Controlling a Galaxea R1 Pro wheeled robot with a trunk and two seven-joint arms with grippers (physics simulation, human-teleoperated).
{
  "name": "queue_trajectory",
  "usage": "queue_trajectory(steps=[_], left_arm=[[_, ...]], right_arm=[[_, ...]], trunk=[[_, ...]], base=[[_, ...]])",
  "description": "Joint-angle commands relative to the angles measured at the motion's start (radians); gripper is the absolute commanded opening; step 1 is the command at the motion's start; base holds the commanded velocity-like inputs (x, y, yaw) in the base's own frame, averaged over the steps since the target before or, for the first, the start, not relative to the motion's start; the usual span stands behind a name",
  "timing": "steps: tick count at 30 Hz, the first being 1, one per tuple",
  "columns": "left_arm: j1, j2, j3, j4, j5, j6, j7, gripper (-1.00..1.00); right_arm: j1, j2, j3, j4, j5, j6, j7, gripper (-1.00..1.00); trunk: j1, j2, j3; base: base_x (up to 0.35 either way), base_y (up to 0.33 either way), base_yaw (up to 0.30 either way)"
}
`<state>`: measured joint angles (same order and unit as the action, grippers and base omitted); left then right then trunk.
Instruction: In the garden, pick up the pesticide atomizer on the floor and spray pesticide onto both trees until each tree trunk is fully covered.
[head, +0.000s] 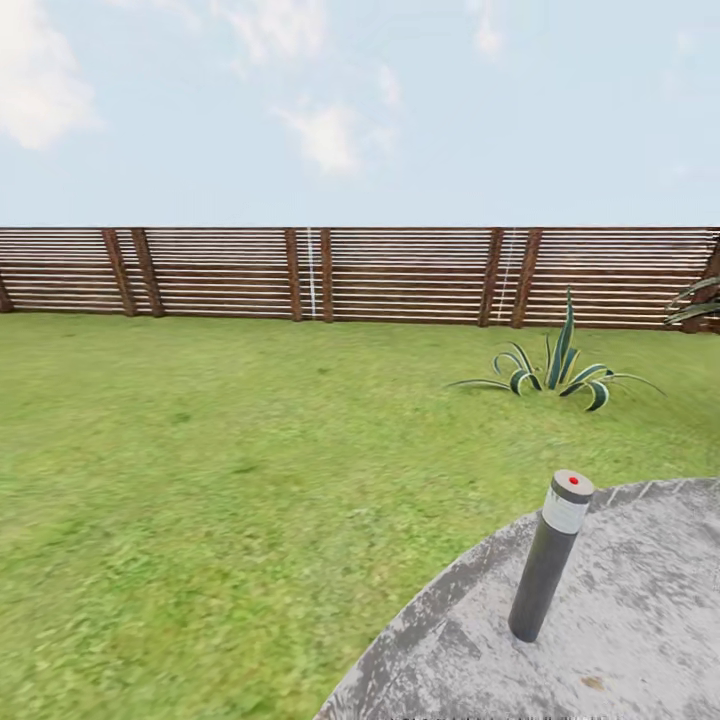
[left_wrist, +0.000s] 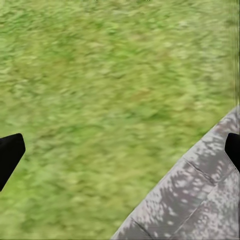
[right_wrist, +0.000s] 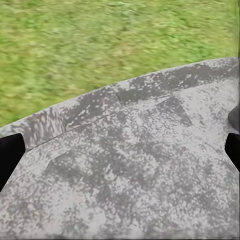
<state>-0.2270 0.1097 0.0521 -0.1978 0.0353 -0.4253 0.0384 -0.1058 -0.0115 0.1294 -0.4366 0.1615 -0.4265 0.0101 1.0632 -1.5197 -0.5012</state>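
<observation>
Standing upright on mottled paving (head: 640, 620), the pesticide atomizer (head: 551, 556) has grass around; both jaws spread.

No legible text, labels or numbers — only a plain red dot on the pesticide atomizer (head: 551, 556) cap.

Pesticide atomizer (head: 552, 556): slim dark-grey cylinder; pale translucent band just under a flat light-grey cap; red dot on the cap top; standing upright on its base on the round mottled grey stone paving (head: 640, 640), appearing slightly tilted in the head view; positioned near the paving's curved edge bordering the grass; free-standing, nothing touching it.
</observation>
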Motion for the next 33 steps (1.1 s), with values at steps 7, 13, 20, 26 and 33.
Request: queue_trajectory(steps=[7,13,20,26,33], left_arm=[[0.0,-0.001,0.0,0.0,0.001,0.0,0.0,1.0],[0.0,-0.001,0.0,0.0,0.0,0.0,0.0,1.0],[0.0,0.0,0.0,0.0,0.001,0.0,0.0,1.0],[0.0,0.001,0.0,0.0,0.0,0.0,0.0,1.0],[0.0,0.001,0.0,0.001,0.001,-0.001,0.0,1.0]], right_arm=[[0.0,-0.001,-0.002,0.006,0.0,0.001,0.003,1.0],[0.0,-0.001,-0.016,0.006,-0.002,0.0,-0.007,1.0],[0.0,-0.003,-0.181,-0.002,-0.001,-0.001,-0.071,1.0],[0.0,-0.005,-0.199,-0.004,-0.001,-0.002,-0.077,1.0],[0.0,-0.01,-0.201,-0.004,-0.002,-0.003,-0.073,1.0]], trunk=[[0.027,-0.049,-0.022],[0.05,-0.091,-0.041],[0.077,-0.14,-0.063],[0.1,-0.182,-0.082],[0.127,-0.231,-0.104]], base=[[0.0,0.0,-0.3],[0.0,0.0,-0.3],[0.0,0.0,-0.3],[0.0,0.0,-0.3],[0.0,0.0,-0.3]])
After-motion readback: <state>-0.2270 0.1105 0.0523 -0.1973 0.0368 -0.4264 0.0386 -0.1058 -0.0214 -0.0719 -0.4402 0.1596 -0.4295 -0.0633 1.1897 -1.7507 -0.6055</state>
